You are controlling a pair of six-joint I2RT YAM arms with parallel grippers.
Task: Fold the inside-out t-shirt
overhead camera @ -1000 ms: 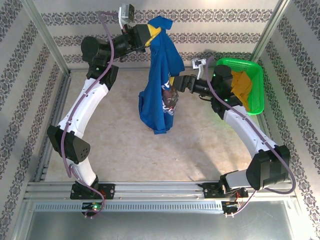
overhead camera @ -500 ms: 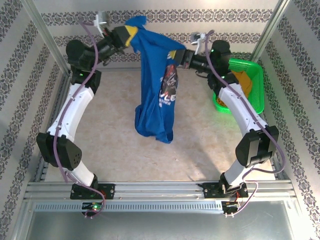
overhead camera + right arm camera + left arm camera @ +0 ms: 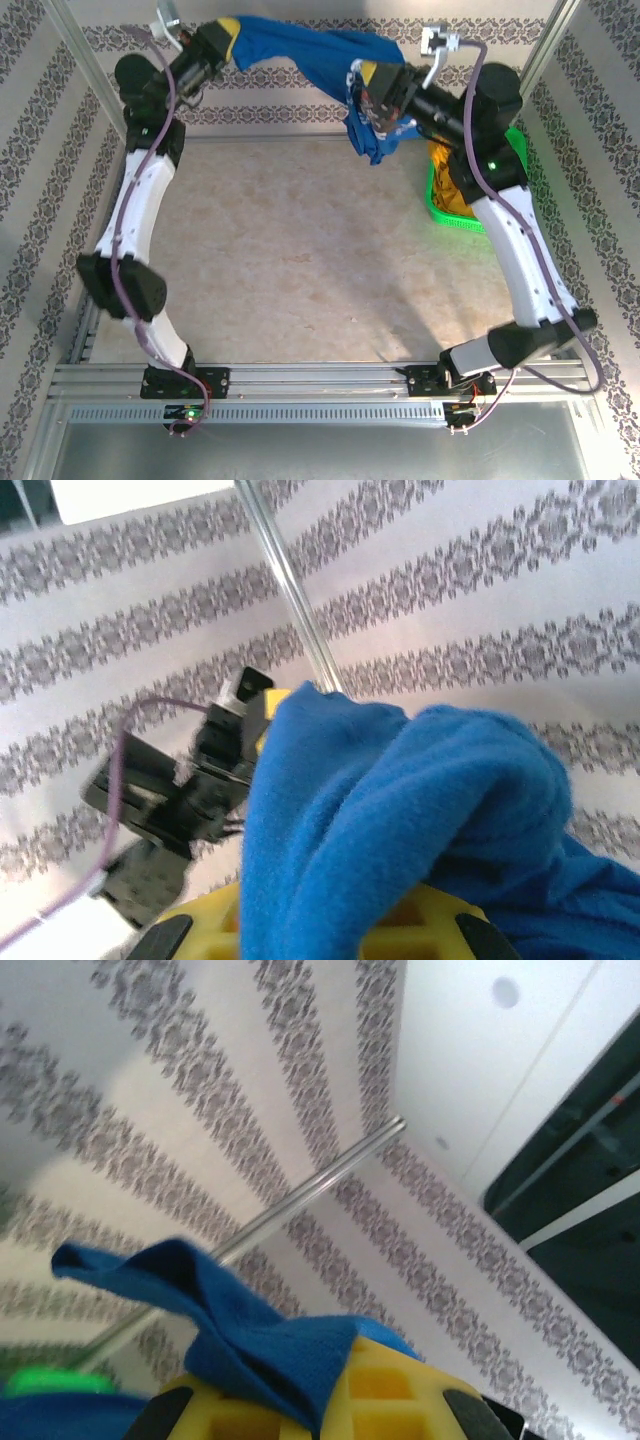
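Stretching in mid-air between the two arms, the royal-blue cotton t-shirt [image 3: 300,45] spans the far end of the workspace, clear above the beige marbled tabletop [image 3: 300,270]. One end is pinched in the left pincer [image 3: 228,38], whose fingers are pressed together on the cloth. The other end is pinched in the right pincer [image 3: 368,85], likewise clamped, and from there a bunched fold with a whitish-and-red print hangs just below the fingers.

The overhead view gives the whole span. It also shows a bright green plastic basket [image 3: 440,205] at the tabletop's far right, beside the right arm, holding a mustard-yellow garment [image 3: 447,165]. The left wrist view adds a loose blue flap poking up past the yellow fingers [image 3: 385,1395] against the patterned wall. The right wrist view adds thick blue folds heaped over that pincer's own fingers, with the left pincer beyond them, at the cloth's far edge.
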